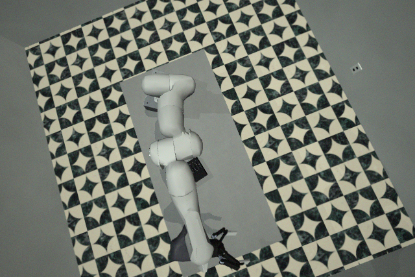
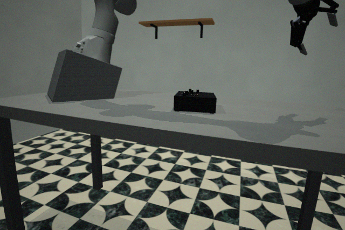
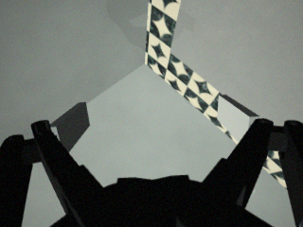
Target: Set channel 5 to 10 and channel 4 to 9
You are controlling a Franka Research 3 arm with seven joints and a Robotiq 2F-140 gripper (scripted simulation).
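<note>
lighting desk (image 1: 200, 176) (image 2: 194, 103) on table (image 1: 227, 153) (image 2: 156, 125); gripper (image 1: 236, 247) (image 2: 317, 36) (image 3: 152, 110) well apart from desk, higher than desk top, fingers spread wide.

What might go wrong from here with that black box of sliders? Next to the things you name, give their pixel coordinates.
The black box (image 1: 200, 174) (image 2: 194, 103) has small knobs (image 2: 190, 91) packed closely on top, and the open jaws (image 1: 231, 248) (image 2: 316, 34) spread wide, so they might nudge a neighbouring slider. The box stands on small feet with nothing visible fastening it, so a hard push may slide it. The arm (image 1: 181, 180) (image 2: 104, 7) also hangs over the box in the top view, which could hide the sliders.
</note>
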